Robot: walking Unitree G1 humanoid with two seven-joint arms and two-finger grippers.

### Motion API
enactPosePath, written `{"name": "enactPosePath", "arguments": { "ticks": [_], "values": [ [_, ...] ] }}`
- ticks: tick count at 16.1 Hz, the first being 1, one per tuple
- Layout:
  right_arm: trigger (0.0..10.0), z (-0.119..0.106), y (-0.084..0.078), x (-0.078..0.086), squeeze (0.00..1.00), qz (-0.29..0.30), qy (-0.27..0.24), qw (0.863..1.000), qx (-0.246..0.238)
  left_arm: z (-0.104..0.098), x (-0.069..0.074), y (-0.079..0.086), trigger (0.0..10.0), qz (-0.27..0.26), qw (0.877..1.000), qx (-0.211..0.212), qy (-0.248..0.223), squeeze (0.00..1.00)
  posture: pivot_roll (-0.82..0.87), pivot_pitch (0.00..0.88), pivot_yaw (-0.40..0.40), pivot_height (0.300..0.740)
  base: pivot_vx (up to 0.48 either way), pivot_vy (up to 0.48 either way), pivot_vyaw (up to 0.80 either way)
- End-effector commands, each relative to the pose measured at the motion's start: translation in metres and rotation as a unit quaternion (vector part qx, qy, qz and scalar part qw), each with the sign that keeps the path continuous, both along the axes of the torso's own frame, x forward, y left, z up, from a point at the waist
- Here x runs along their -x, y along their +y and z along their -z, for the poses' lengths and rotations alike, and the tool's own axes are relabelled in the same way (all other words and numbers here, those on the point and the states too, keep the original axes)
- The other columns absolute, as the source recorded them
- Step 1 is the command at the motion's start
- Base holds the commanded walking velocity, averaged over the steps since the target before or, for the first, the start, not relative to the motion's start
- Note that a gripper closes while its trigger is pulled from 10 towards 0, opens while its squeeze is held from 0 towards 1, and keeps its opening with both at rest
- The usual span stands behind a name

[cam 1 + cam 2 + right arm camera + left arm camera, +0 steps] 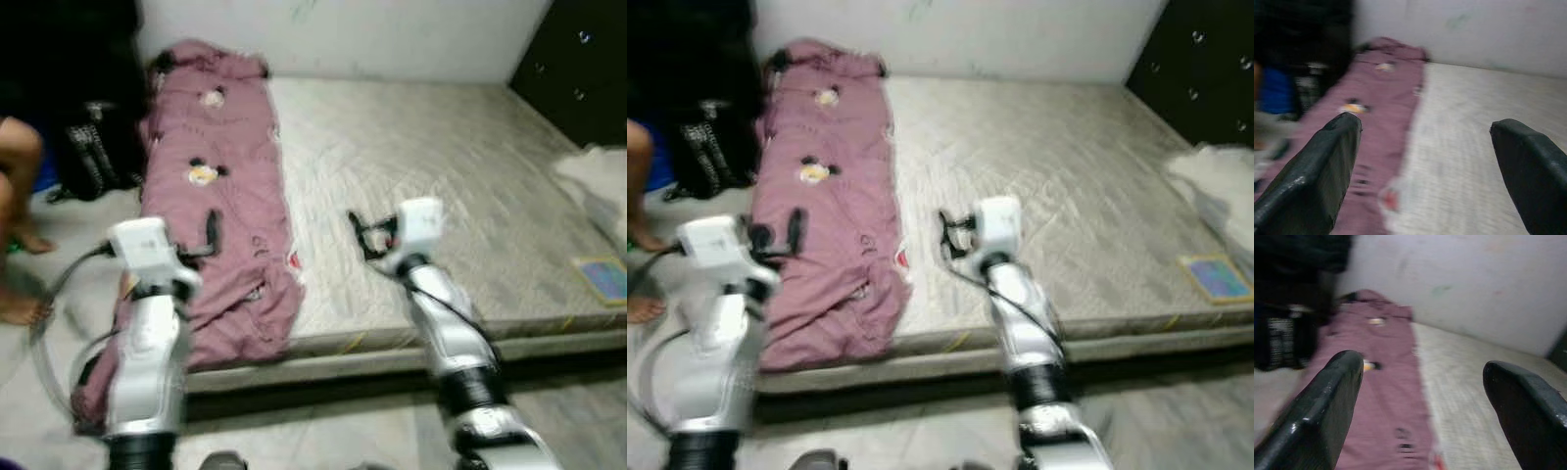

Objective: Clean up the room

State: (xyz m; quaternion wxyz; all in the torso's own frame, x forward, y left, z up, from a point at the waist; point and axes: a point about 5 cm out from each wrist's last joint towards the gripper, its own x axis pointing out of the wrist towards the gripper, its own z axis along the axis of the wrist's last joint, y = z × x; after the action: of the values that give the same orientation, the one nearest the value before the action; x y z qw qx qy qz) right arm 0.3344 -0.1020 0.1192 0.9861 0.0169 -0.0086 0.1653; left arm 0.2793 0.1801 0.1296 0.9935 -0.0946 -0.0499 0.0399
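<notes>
A pink blanket [223, 211] with cartoon prints lies bunched along the left side of a bare grey mattress [441, 186] on a low bed base; its near end droops over the mattress edge. My left gripper [201, 240] hovers open over the blanket's near part, with nothing between its fingers [1327, 406]. My right gripper [364, 235] is open above the bare mattress, just right of the blanket's edge, and its fingers [1322, 166] are also empty.
A person's bare legs [20, 186] stand at the left beside a dark bag [93, 147]. A white bundle [598, 181] and a small blue item [602, 279] lie at the mattress's right. A dark cabinet [578, 59] stands at the back right, a white wall behind.
</notes>
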Motion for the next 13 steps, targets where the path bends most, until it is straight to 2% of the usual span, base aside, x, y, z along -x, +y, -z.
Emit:
{"name": "enactPosePath", "arguments": {
  "ticks": [1,6,11,13],
  "values": [
    [10.0,-0.0037,-0.0133,-0.0025,0.0,0.017,-0.009,1.0,0.008,-0.0009,-0.0017,-0.0094,10.0,0.014,1.0,0.005,-0.002,0.0,0.06,0.0,-0.062,0.74,0.0,0.48,0.0],
    [10.0,-0.0036,-0.0128,-0.0028,0.0,0.014,-0.009,1.0,0.009,-0.0022,-0.0016,-0.0089,10.0,0.008,1.0,-0.001,-0.006,0.0,0.06,0.0,-0.064,0.74,0.0,0.468,0.0],
    [10.0,-0.0035,-0.0123,-0.0029,0.0,0.014,-0.011,1.0,0.011,-0.0062,-0.0008,-0.0111,10.0,0.023,0.999,-0.001,-0.025,0.0,0.06,0.0,-0.064,0.74,0.0,0.0,0.0],
    [10.0,-0.0033,-0.0124,-0.003,0.0,0.015,-0.01,1.0,0.01,-0.0059,-0.0004,-0.0083,10.0,0.019,0.999,-0.001,-0.027,0.0,0.06,0.0,-0.063,0.74,0.279,0.0,0.0]
  ]
}}
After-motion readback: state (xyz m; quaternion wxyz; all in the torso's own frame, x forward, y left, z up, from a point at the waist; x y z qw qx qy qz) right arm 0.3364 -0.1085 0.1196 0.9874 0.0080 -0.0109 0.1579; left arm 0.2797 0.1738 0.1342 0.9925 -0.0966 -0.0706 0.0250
